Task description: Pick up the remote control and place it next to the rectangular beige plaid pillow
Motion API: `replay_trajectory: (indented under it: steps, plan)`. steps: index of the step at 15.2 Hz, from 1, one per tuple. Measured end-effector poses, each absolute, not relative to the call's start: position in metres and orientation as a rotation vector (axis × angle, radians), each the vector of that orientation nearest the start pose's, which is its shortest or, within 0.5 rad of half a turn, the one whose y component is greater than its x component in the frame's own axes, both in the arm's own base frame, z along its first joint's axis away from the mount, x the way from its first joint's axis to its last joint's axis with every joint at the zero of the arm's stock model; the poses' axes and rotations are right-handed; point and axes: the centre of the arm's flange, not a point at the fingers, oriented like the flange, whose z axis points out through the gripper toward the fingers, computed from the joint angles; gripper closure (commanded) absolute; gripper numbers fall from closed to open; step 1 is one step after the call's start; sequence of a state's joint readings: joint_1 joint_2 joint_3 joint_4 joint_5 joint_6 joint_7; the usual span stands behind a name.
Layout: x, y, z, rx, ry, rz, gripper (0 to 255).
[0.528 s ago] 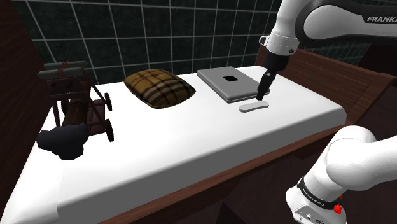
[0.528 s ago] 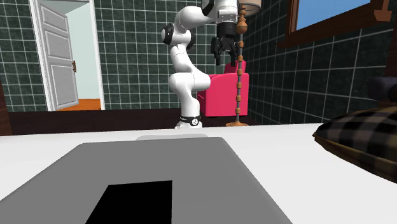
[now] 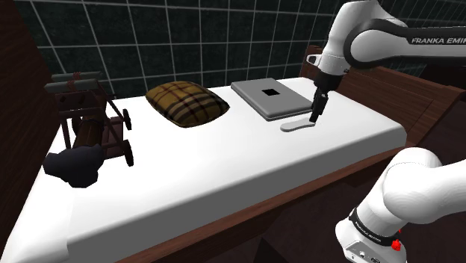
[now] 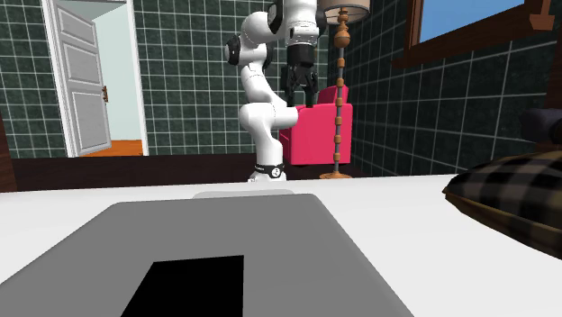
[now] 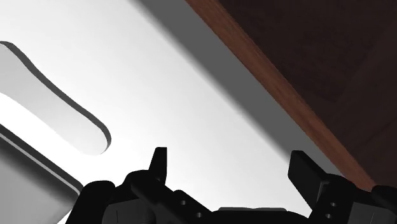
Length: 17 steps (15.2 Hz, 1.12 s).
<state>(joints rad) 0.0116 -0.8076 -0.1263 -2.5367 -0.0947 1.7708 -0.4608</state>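
starting at the gripper (image 3: 316,116): spread wide, both black fingers (image 5: 160,159) standing well apart in the wrist view, with bare white surface between them and nothing clasped. pointing down, well above the white surface, off to the remote control's side toward the wooden edge. in the wrist view, the remote control's rounded end (image 5: 60,102) off to one side of the fingers, not between them, with no contact to be seen. flat, pale and elongated, lying on the white surface (image 3: 224,168). just beside the remote control, on the side away from the wooden edge (image 5: 286,108), a flat grey slab (image 3: 272,98) with a black square on top, near enough that touching or apart cannot be told. well apart from the remote control, past the slab toward the shoulder view's left, the brown and beige plaid pillow (image 3: 187,104), also on the white surface. farther again from the remote control, at the far left end, a wooden wheeled cart (image 3: 93,119) and a dark rounded lump (image 3: 73,166) in front of it. in the second exterior view, looking across the slab (image 4: 225,230) toward the arm, with the gripper (image 4: 298,86) hanging above, a pink armchair (image 4: 320,135) and a beaded lamp post (image 4: 339,99) behind, a pale door (image 4: 86,81) at that view's left.
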Motion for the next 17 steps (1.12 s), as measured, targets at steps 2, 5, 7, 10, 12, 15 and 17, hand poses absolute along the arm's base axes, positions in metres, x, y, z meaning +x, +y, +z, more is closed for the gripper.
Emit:
replay_trajectory:
  steps: [2,5,7,10,12,15,17]
  plan:
    - [0.317,-0.071,0.513,-3.068,-0.735,-0.053,0]
    - [0.328,-0.107,0.491,-3.027,-0.892,-0.045,0]
    - [0.332,-0.126,0.478,-2.994,-0.999,-0.041,0]
    - [0.345,-0.157,0.456,-2.939,-1.153,-0.034,0]
    - [0.359,-0.175,0.442,-2.898,-1.254,-0.029,0]
    - [0.377,-0.203,0.422,-2.831,-1.402,-0.023,0]
    - [0.389,-0.223,0.408,-2.781,-1.5,-0.018,0]
